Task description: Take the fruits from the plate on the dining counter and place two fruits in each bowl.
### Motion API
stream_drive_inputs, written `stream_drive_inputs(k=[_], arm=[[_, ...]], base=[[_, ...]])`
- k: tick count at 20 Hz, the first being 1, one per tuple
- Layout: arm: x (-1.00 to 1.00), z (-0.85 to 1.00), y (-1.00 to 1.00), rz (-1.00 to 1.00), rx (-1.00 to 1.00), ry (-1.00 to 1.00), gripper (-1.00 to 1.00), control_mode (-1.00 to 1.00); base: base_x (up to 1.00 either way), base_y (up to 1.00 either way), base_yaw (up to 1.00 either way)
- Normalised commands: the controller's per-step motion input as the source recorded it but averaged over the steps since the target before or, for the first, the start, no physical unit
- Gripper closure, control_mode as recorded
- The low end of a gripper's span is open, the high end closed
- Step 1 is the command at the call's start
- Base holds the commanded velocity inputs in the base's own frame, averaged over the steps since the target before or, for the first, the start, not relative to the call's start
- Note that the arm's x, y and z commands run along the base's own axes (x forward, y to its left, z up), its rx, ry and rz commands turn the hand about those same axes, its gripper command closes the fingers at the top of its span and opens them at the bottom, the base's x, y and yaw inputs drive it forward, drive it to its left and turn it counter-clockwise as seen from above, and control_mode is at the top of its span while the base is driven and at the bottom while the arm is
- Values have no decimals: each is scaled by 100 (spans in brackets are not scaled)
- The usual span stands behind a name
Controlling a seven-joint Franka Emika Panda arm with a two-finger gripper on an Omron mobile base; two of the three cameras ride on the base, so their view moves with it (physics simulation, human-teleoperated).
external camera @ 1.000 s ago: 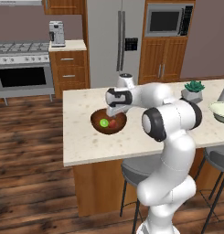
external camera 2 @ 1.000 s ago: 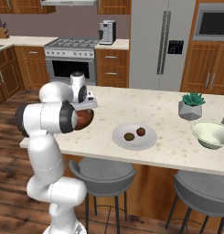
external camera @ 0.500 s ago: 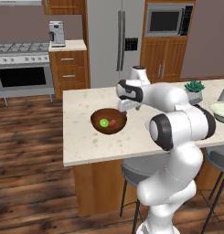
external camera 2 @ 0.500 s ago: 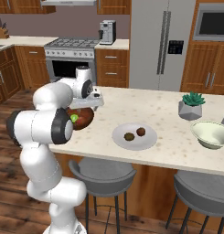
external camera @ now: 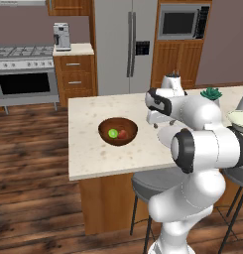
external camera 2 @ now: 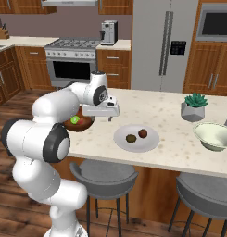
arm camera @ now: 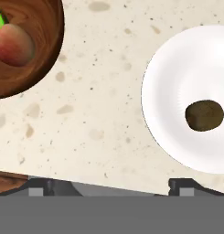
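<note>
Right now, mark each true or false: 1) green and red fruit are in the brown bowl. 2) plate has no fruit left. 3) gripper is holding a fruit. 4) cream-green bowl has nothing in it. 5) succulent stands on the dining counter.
1) True. The green fruit and red fruit lie in the brown bowl.
2) False. Two dark brown fruits lie on the plate.
3) False. The gripper is open and holds nothing, above the counter between brown bowl and plate.
4) True. The cream-green bowl shows no fruit.
5) True. The succulent stands on the dining counter.
</note>
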Motion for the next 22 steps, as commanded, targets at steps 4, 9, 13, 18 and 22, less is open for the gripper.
stream_drive_inputs(k=[4, 9, 13, 18, 22], arm=[[-38, 0, -73, -24, -1, 7, -100, -100], [-26, 0, -61, -27, -2, 7, -100, -100], [-25, 0, -36, -30, -3, 1, -100, -100], [-1, 0, -1, -3, 0, 0, -100, -100], [0, 0, 0, 0, 0, 0, -100, -100]], base=[[0, 0, 0], [0, 0, 0], [0, 0, 0], [0, 0, 0], [0, 0, 0]])
